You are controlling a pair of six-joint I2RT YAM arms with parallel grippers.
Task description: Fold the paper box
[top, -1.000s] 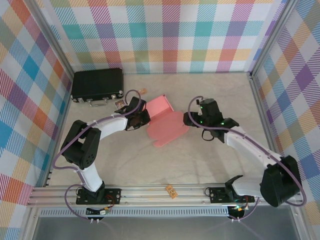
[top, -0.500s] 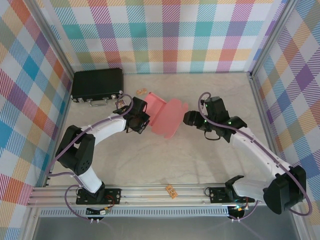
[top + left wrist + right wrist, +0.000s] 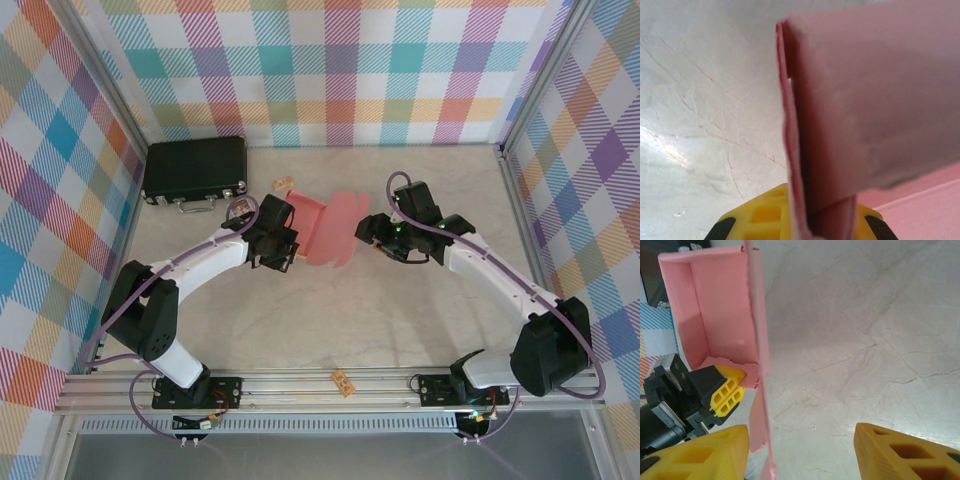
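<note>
Position, top view: paper box (image 3: 322,228) is near the centre of the table (image 3: 330,320), slightly toward 12 o'clock. It is partly formed, w/ a shallow tray section w/ raised walls on its 9 o'clock side and a flat panel on its 3 o'clock side; the panel is blurred. Box is tipped up, not lying flat. Whether any edge touches the table cannot be told.

Left gripper (image 3: 284,243) is at 9 o'clock of the box and clamped on it. In the left wrist view a pink card wall runs up btwn the yellow fingers (image 3: 752,220) of this gripper (image 3: 815,227). In the right wrist view its finger presses vs. a flap at the tray's lower corner.

Right gripper (image 3: 366,232) is at 3 o'clock of the box, just beside the panel. In the right wrist view it (image 3: 802,450) is spread wide and grips nothing. The panel edge stands btwn its fingers, close to the 9 o'clock one; contact unclear.

Black case (image 3: 195,170) is at 10 o'clock by the back-left corner, well apart from the box. Small tan item (image 3: 283,184) lies at 11 o'clock of the box, near it.
</note>
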